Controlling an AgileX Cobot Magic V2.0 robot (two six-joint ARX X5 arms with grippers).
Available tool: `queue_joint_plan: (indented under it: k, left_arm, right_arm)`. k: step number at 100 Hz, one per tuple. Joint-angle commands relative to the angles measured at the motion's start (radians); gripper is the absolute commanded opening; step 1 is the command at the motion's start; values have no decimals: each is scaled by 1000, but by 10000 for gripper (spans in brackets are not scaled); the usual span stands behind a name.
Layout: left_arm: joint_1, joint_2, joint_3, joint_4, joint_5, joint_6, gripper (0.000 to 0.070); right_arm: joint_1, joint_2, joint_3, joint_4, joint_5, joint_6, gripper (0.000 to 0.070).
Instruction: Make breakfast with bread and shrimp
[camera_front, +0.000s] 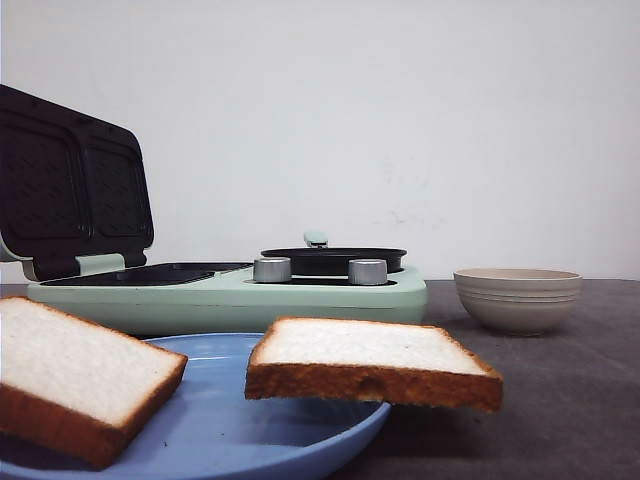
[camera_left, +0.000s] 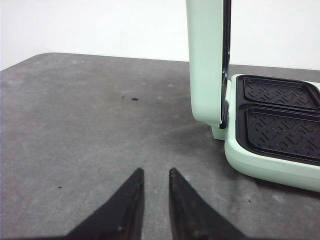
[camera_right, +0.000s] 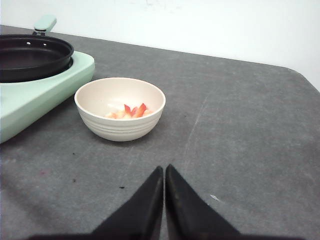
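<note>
Two slices of white bread lie on a blue plate (camera_front: 215, 430) at the front: one at the left (camera_front: 70, 375), one (camera_front: 370, 358) overhanging the plate's right rim. Orange-pink shrimp pieces (camera_right: 131, 111) lie in a cream bowl (camera_right: 120, 107), which also shows in the front view (camera_front: 517, 297) at the right. My left gripper (camera_left: 155, 172) is slightly open and empty above bare table, beside the green sandwich maker (camera_left: 272, 150). My right gripper (camera_right: 164, 169) is shut and empty, short of the bowl. Neither gripper shows in the front view.
The mint-green sandwich maker (camera_front: 230, 295) stands behind the plate with its lid (camera_front: 70, 185) raised and black grill plates (camera_left: 280, 117) bare. A black pan (camera_front: 333, 260) sits on its right half, also seen in the right wrist view (camera_right: 32, 56). The table is dark grey.
</note>
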Motion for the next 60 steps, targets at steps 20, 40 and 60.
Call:
queue_joint_plan:
  k: [20,40,60]
  left_arm:
    - [0,-1,-18,13,1,5,0]
    - [0,-1,-18,13,1,-2,0]
    - [0,-1,-18,14,2,-3,0]
  right_arm:
    - [2,0,-4,10,-1,18,0]
    - [2,0,-4,10,-1,60,0]
    - [2,0,-4,10,-1,78,0]
